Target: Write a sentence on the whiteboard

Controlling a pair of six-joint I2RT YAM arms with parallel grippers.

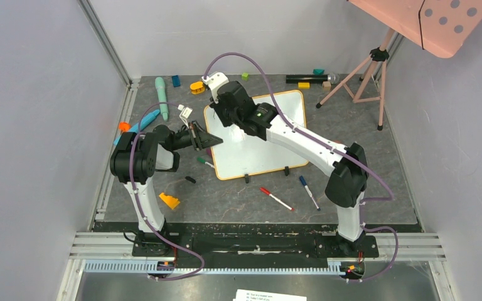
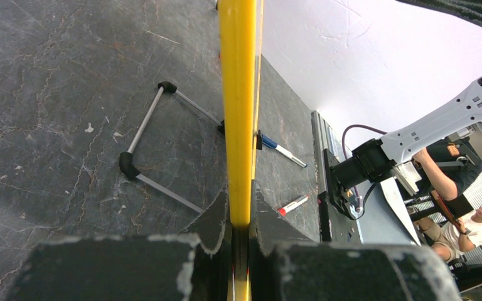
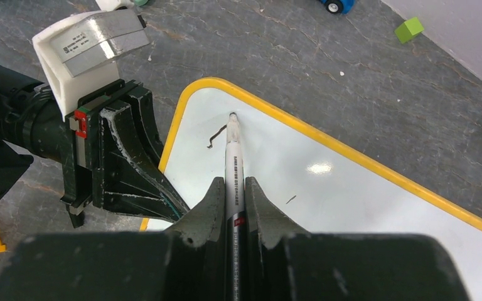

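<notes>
Short stroke [image 3: 215, 137] on whiteboard [image 3: 351, 207], right-wrist only

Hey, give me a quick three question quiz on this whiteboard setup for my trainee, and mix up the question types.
1. True or false: the right tool is shut on a marker.
2. What does the left tool clamp? A: the yellow edge of the whiteboard. B: a red pen. C: nothing.
3. In a few words: what is written on the whiteboard?
Key: 1 true. 2 A. 3 No words, just a short dark stroke by the marker's tip, near a corner.
</notes>
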